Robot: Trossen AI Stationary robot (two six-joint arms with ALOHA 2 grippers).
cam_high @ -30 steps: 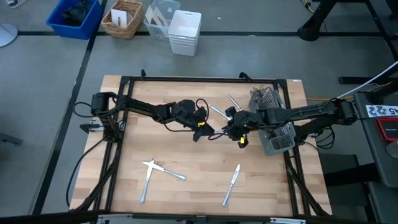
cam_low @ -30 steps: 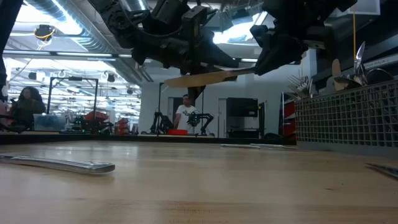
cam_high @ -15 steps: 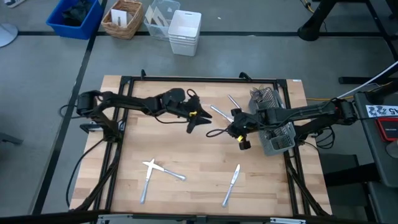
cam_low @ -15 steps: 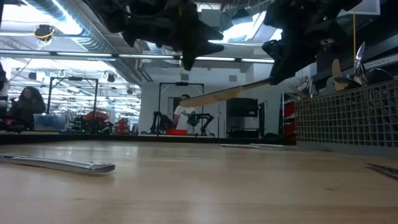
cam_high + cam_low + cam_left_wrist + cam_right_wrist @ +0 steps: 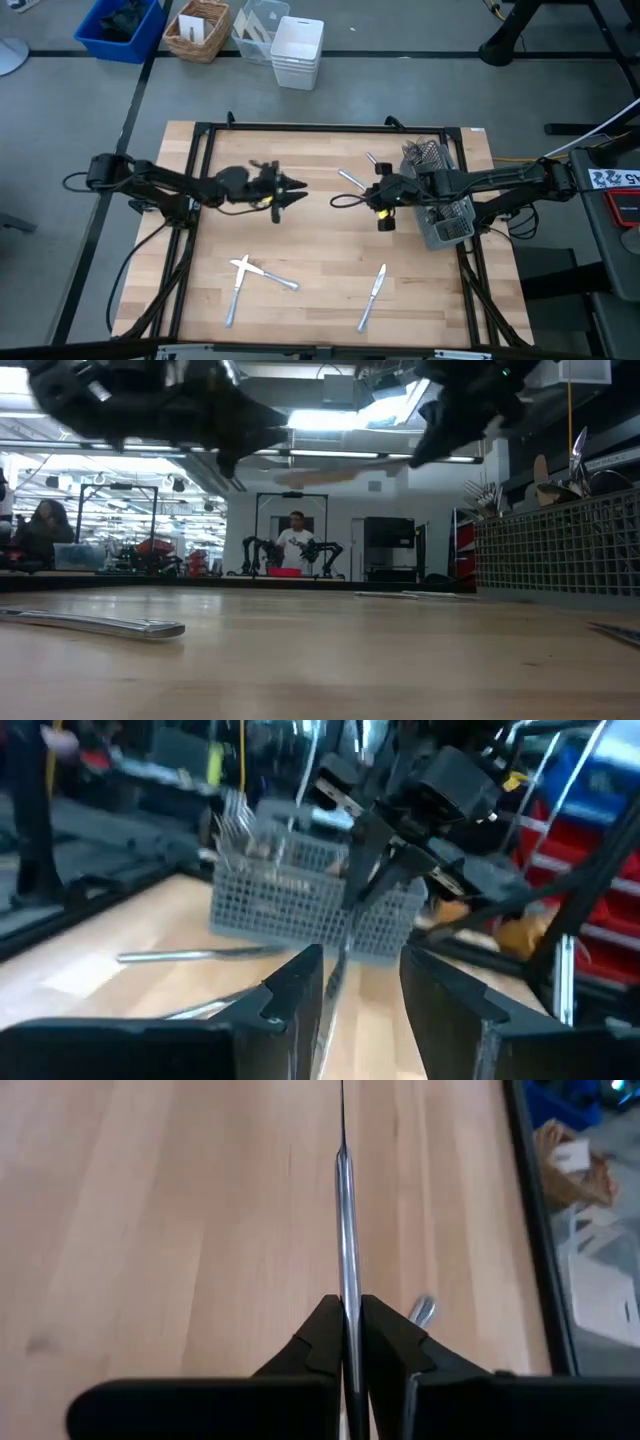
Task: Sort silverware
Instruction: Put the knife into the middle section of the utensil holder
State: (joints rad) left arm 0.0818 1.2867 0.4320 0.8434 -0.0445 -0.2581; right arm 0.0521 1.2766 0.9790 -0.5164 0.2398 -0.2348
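My right gripper (image 5: 373, 199) hovers above the table's middle right, shut on one slim silver piece of silverware (image 5: 348, 200). The piece juts toward the table's left and shows edge-on in the right wrist view (image 5: 346, 1230). My left gripper (image 5: 297, 190) stands open and empty left of centre, pointing level at the right gripper; its fingers (image 5: 298, 982) frame that gripper from afar. More silverware lies flat on the wood: a crossed pair (image 5: 247, 271) near left, a knife (image 5: 372, 296) near right, and two pieces (image 5: 352, 179) at the far middle. My right gripper pinches the piece between its two fingers (image 5: 322, 1338), on the end nearest the wrist (image 5: 347, 1312). The fingers come from the table's right, slanting down, and lie along the piece. It sticks out past the fingertips, lifted clear of the table.
A dark wire-mesh caddy (image 5: 445, 205) with forks (image 5: 425, 155) standing in it sits at the right edge, just behind my right gripper; it also shows in the low view (image 5: 560, 550). A knife (image 5: 100, 624) lies on the boards. A black frame (image 5: 330, 128) rims the table.
My left gripper has drawn back toward the table's left edge, away from my right gripper and the piece near which it stood a second ago. My right gripper has kept its place and rolled its wrist, still shut on the piece, whose free end now sits higher.
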